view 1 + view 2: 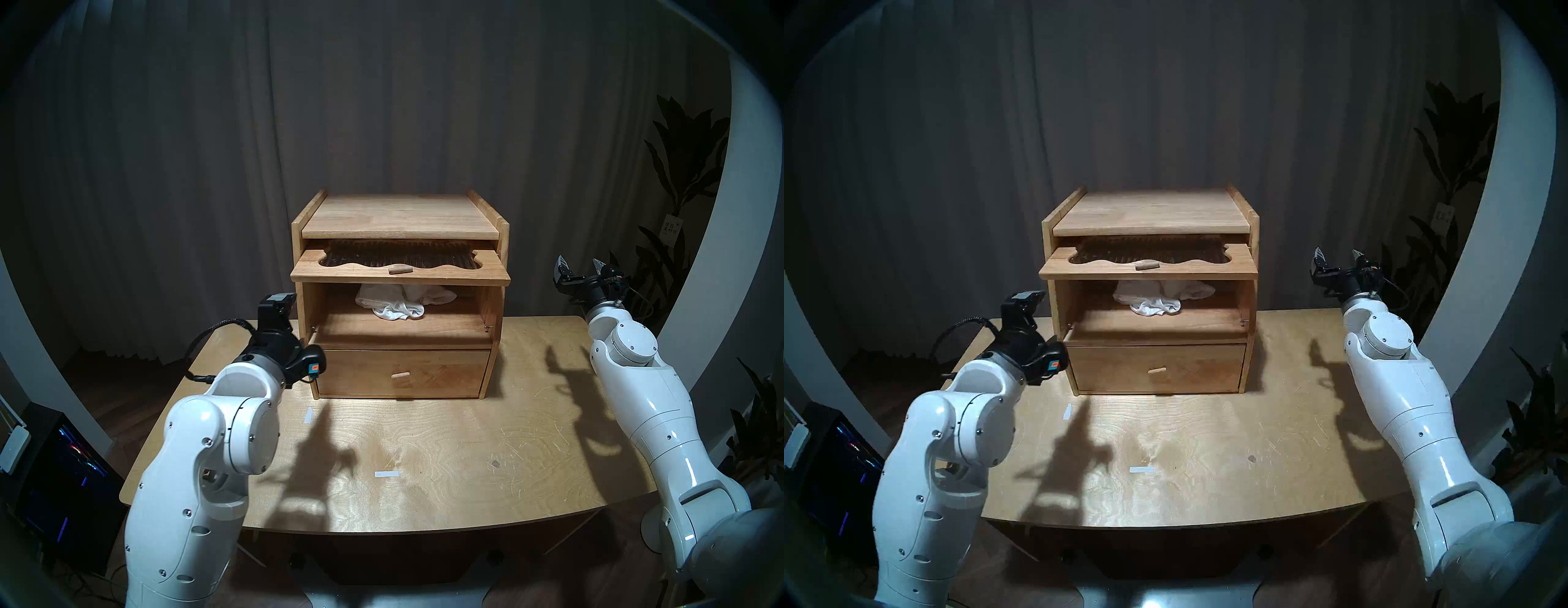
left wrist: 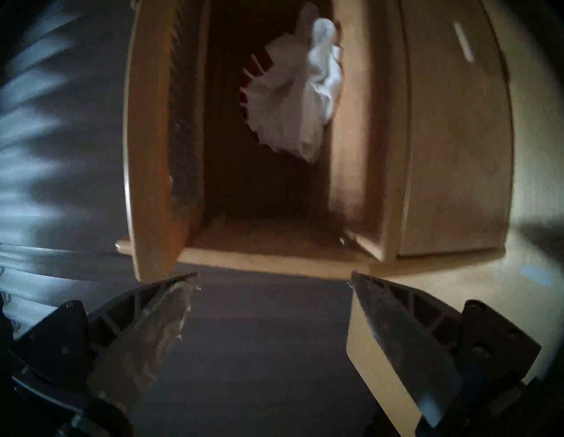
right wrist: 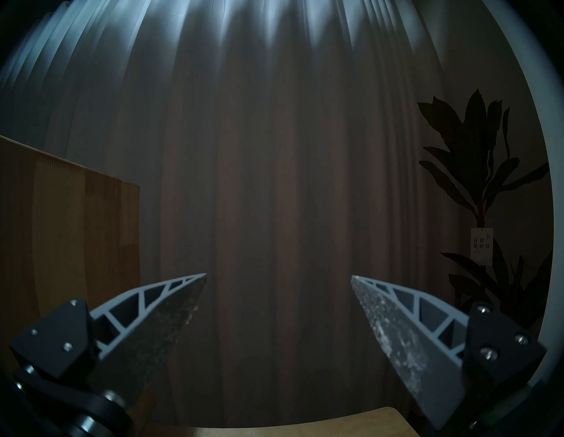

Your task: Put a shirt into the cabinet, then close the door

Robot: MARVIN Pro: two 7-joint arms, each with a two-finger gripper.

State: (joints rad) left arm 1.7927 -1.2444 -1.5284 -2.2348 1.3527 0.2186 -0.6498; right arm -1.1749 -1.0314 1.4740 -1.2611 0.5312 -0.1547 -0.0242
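Note:
The wooden cabinet stands at the back middle of the table. Its door, a wooden panel with ribbed glass and a peg handle, is lifted flat above the upper compartment. Inside that compartment lies the crumpled white shirt, a bit of red print showing in the left wrist view. My left gripper hovers open and empty just off the cabinet's left front corner. Raised beside the cabinet's right side, my right gripper is open and holds nothing.
The lower drawer is shut. Two white tape marks lie on the table in front of the cabinet. A dark plant stands at the right, a black lit box on the floor at the left.

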